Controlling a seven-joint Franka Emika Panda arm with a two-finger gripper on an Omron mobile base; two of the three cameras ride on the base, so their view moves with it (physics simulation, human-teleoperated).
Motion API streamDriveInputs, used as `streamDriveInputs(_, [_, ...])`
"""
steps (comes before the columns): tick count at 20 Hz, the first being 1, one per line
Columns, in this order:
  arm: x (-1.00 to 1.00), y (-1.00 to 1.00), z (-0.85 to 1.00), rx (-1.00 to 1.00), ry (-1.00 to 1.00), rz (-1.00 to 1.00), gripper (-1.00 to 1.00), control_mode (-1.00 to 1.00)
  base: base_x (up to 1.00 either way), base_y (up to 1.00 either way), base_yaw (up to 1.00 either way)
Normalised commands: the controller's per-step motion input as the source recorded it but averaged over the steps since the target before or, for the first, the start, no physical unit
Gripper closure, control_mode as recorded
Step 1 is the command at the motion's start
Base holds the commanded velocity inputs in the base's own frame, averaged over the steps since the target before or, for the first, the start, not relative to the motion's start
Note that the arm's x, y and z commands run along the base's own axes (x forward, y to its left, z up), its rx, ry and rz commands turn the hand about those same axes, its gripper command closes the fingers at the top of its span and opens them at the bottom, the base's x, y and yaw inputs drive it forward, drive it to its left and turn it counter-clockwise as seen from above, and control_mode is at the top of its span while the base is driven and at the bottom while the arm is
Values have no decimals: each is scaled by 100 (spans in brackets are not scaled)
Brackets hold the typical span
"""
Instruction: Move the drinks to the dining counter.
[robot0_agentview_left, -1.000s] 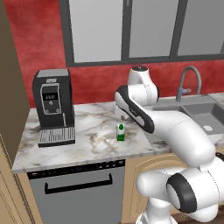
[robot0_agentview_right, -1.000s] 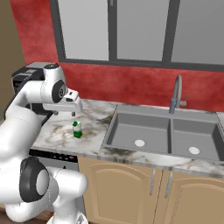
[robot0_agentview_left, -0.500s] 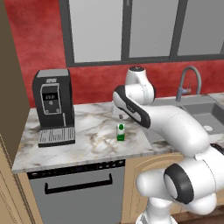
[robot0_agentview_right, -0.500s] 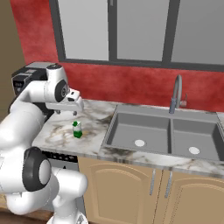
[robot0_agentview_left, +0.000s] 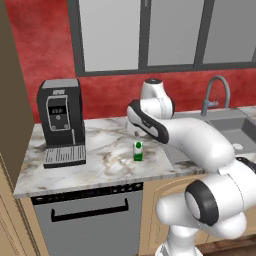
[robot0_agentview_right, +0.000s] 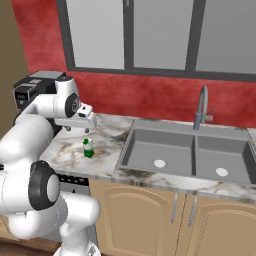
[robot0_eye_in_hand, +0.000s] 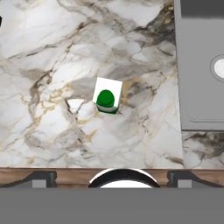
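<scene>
A marble worktop (robot0_agentview_left: 100, 160) is seen, white and grey with dark and gold lines in it. A small green-and-white carton (robot0_agentview_left: 138, 151) is set upright on it, near the front edge, with bare stone all around it. From above, its white top and round green cap (robot0_eye_in_hand: 105, 98) are seen. A black coffee machine (robot0_agentview_left: 61, 121) is placed at the left end of the worktop, well apart from the carton. A grey sink (robot0_agentview_right: 192, 154) with two bowls is set into the worktop on the right, and a curved tap (robot0_agentview_right: 201, 106) is fixed behind it. The wall behind is painted red, and windows with dark frames are set above it. A grey dishwasher (robot0_agentview_left: 87, 221) and tan cupboard doors (robot0_agentview_right: 172, 220) are found under the worktop. The gripper (robot0_agentview_right: 86, 121) is held above the carton. Its jaws are spread wide, and nothing is held in them.
</scene>
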Motion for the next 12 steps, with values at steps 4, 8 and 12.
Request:
streamDriveInputs(4, [9, 4, -12, 0, 0, -2, -100, -100, 0, 0, 0])
streamDriveInputs(8, [12, 5, -14, 0, 0, -3, -100, -100, 0, 0, 0])
streamDriveInputs(12, [11, 4, -14, 0, 0, -2, -100, -100, 0, 0, 0])
